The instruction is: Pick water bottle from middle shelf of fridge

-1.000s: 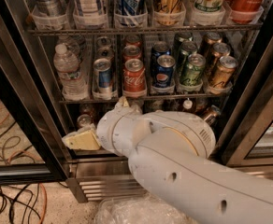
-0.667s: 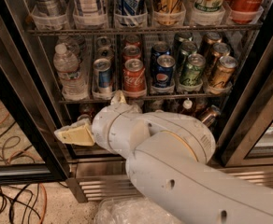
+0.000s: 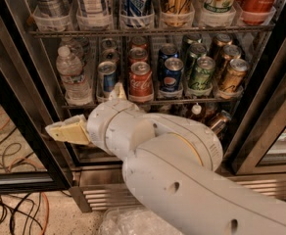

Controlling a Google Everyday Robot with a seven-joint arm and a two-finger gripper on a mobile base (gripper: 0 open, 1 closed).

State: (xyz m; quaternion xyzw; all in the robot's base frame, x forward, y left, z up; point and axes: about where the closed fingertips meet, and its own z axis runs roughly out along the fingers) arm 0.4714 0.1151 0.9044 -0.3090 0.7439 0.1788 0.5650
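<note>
The water bottle (image 3: 72, 75), clear ribbed plastic with a white cap, stands upright at the left end of the middle shelf (image 3: 157, 102), next to rows of short cans. My gripper (image 3: 84, 107) is below and just right of the bottle, in front of the shelf's front edge. It is open and empty: one cream finger (image 3: 67, 131) points left and the other fingertip (image 3: 117, 90) shows above the wrist by the cans. My white arm hides most of the shelf below. The fridge (image 3: 20, 106) has a black door frame.
A Coca-Cola can (image 3: 140, 81), a Pepsi can (image 3: 172, 75) and a green can (image 3: 201, 74) stand right of the bottle. Tall cans fill the rack above (image 3: 148, 30). The ribbed base grille (image 3: 101, 198) is below. Cables (image 3: 11, 214) lie on the floor at left.
My gripper and wrist have moved left and slightly up, closer to under the water bottle. The bottle and cans have not moved.
</note>
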